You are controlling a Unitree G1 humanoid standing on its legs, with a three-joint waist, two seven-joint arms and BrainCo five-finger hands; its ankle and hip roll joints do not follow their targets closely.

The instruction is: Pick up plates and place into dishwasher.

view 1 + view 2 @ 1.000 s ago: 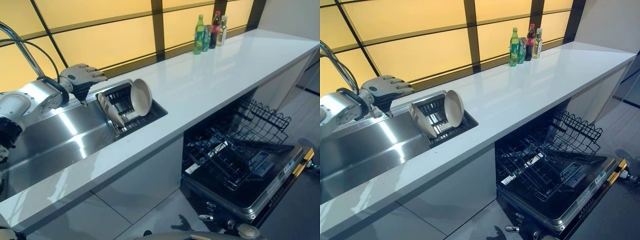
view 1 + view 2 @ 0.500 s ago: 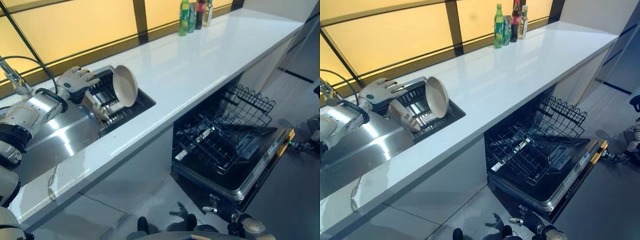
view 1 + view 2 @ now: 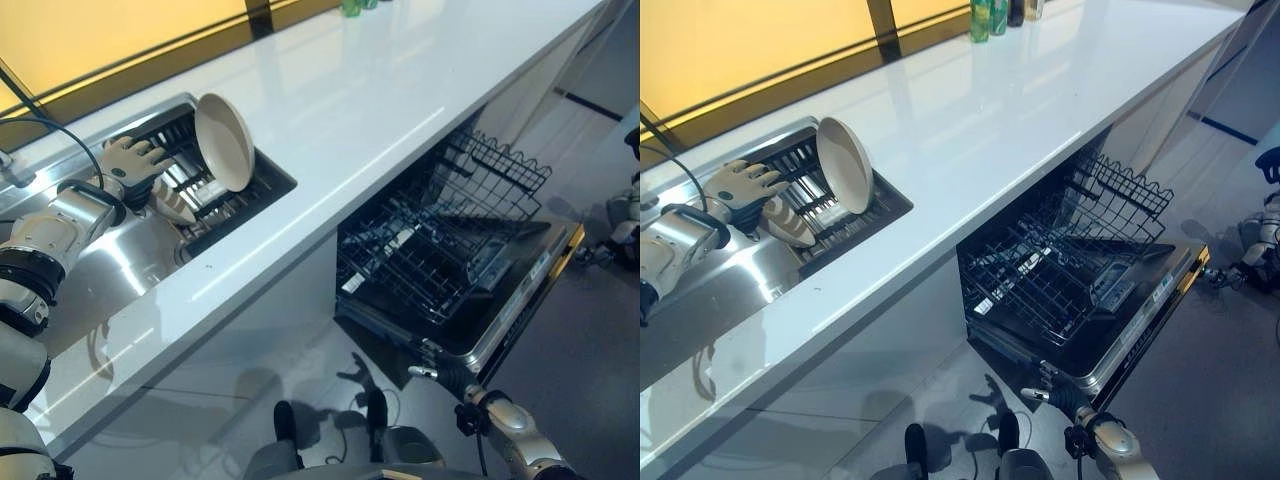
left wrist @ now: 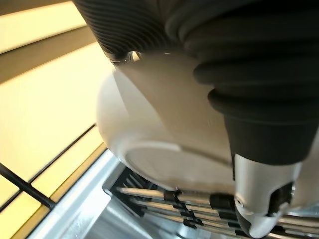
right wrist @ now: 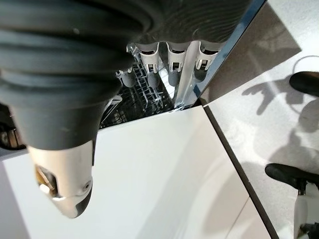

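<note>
At the far left you have the robot's left hand (image 3: 135,165) reaching into the stainless steel sink (image 3: 110,275), its cream fingers spread loosely over the dark slatted drying rack (image 3: 232,205) set in the sink's right end. The hand rests on the nearer cream-coloured round plate (image 3: 172,202), which leans low in the rack; you can see fingers lying across its top edge, but whether they curl round it or just rest there cannot be told. In the left wrist view the cream underside of a plate (image 4: 149,149) with its raised foot ring sits right against the hand's thumb, over the rack's metal bars.

Just right of that, a second cream round plate (image 3: 224,140) stands nearly upright in the same rack, its hollow face turned toward the white glossy countertop (image 3: 400,90).

Moving right along the counter, you reach the open dishwasher (image 3: 470,290) below it, door dropped flat and its black wire lower basket (image 3: 420,270) pulled out; a second wire rack (image 3: 500,170) sits behind it.

Bottom right, the right hand (image 5: 169,62) hangs low beside the dishwasher door, fingers spread and holding nothing
</note>
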